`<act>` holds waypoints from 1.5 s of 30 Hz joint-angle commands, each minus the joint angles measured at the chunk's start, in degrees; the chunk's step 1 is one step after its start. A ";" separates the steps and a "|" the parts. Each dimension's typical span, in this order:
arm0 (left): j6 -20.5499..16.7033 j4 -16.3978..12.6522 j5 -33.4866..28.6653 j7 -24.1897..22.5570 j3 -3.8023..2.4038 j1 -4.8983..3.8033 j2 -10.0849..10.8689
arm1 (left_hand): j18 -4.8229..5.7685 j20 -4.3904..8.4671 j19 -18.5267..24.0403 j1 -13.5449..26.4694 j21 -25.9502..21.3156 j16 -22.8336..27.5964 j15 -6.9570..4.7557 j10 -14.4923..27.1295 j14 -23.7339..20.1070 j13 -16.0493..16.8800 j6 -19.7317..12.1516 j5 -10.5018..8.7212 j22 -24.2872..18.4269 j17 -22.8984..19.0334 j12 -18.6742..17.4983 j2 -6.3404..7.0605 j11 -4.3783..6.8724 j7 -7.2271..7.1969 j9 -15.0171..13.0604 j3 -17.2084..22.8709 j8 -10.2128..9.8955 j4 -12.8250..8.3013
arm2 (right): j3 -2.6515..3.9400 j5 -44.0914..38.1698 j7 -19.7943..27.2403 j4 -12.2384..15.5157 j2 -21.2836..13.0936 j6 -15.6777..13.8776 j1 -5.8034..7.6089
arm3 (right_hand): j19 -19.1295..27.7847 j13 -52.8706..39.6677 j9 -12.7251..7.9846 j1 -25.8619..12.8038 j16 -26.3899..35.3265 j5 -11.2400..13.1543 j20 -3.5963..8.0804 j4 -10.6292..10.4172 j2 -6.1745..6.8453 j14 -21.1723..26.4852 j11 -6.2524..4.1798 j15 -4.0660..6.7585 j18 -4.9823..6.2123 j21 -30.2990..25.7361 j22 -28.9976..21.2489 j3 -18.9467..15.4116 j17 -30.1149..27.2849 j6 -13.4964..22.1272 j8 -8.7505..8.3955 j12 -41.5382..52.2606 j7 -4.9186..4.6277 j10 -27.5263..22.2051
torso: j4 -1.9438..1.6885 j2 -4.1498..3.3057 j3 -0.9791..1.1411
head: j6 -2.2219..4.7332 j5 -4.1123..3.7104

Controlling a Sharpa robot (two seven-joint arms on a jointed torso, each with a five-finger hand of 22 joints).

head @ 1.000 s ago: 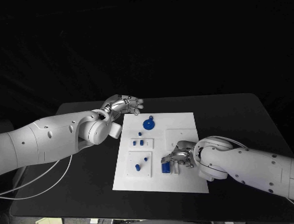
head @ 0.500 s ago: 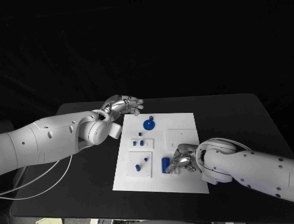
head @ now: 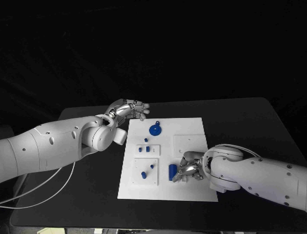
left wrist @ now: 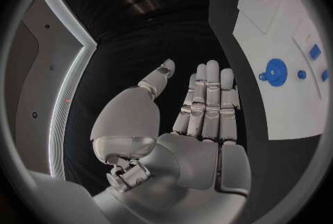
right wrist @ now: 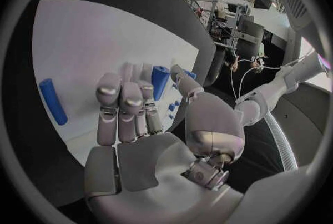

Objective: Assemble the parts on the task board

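Although the right hand (head: 189, 168) hovers low over the near-right part of the flat white task board (head: 195, 127), its fingers (right wrist: 122, 103) are loosely curled, slightly apart, and hold nothing. Just beside the fingertips, on the side toward the board's middle, lies the blue plastic cylinder part (head: 172, 171), flat on the board, long axis running roughly near-to-far. A second blue cylinder (right wrist: 53, 100) appears in the right wrist view, apart from the fingers. The right hand is far nearer. The left hand (head: 129, 109), fingers straight and together, empty, rests off the board's far-left corner near the round blue disc part (head: 155, 129).
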State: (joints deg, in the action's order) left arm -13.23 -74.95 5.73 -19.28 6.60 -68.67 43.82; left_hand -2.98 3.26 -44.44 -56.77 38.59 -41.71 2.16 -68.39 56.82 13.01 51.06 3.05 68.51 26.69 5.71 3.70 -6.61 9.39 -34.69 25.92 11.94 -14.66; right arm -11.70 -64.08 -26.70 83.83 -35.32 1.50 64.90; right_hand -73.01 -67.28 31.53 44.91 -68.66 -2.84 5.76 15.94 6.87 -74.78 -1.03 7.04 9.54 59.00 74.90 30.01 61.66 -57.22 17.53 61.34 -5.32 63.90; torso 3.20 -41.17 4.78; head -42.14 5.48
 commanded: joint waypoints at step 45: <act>0.79 -0.08 -0.29 -0.24 -0.04 -0.03 0.11 | -0.49 -0.13 -0.20 0.78 -0.48 0.58 0.39 0.37 0.15 0.09 -0.40 0.06 0.23 0.39 -0.34 -0.15 0.03 -0.03 0.12 0.10 0.42 0.70 | 1.15 4.19 3.35 2.90 -4.90 -7.31 1.02 | -0.73 -0.82 -0.35 -3.02 0.56 -0.22 -0.94 -0.36 -1.02 -0.71 0.17 -0.04 5.46 0.11 0.35 6.97 0.25 -0.01 -1.17 -0.93 -0.24 1.31 | 0.04 0.03 0.00 | 0.02 -0.17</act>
State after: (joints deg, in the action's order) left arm -13.19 -74.95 5.73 -19.20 6.60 -68.67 43.96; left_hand -2.60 3.26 -44.44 -56.46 38.37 -41.49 2.16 -68.39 56.82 13.03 51.06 3.05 68.66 27.00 5.71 3.40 -6.60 9.39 -34.66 25.92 12.16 -14.35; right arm -10.59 -61.66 -25.47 86.39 -39.98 -2.99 65.74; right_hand -73.58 -68.05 31.24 42.05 -68.42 -2.84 5.11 15.50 5.40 -75.25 -1.02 7.14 10.20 58.99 74.94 37.09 61.84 -57.60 16.60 60.67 -5.48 65.12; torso 3.20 -41.14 4.77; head -42.26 5.39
